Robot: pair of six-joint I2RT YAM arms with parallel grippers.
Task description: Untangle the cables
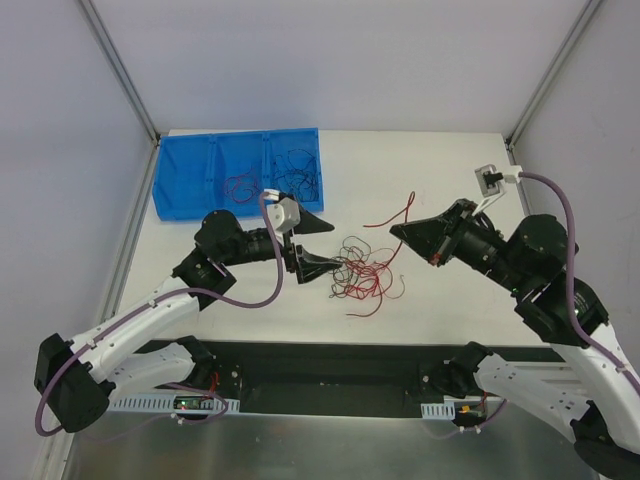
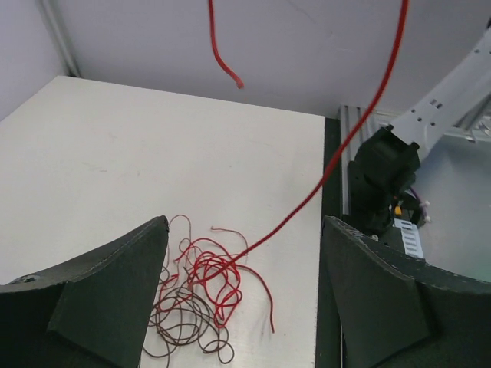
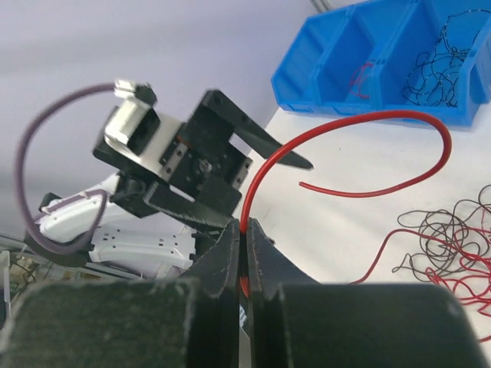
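The cables [image 1: 360, 272] lie in a loose red and black tangle on the white table, mid-front. My left gripper [image 1: 317, 245] stands open just left of the tangle with nothing between its fingers. The left wrist view shows the tangle [image 2: 196, 287] low between the two fingers [image 2: 100, 299]. My right gripper [image 1: 400, 230] hovers right of the tangle, shut on one red cable [image 1: 405, 210]. That strand [image 2: 360, 123] rises taut from the tangle. In the right wrist view the jaws [image 3: 244, 230] pinch the red cable [image 3: 368, 116], whose free end curls beyond them.
A blue bin [image 1: 180, 175] with compartments sits at the back left; one compartment holds red wires [image 1: 240, 187], another black wires [image 1: 298, 170]. A small white camera is mounted on my right gripper. Grey walls and metal posts enclose the table.
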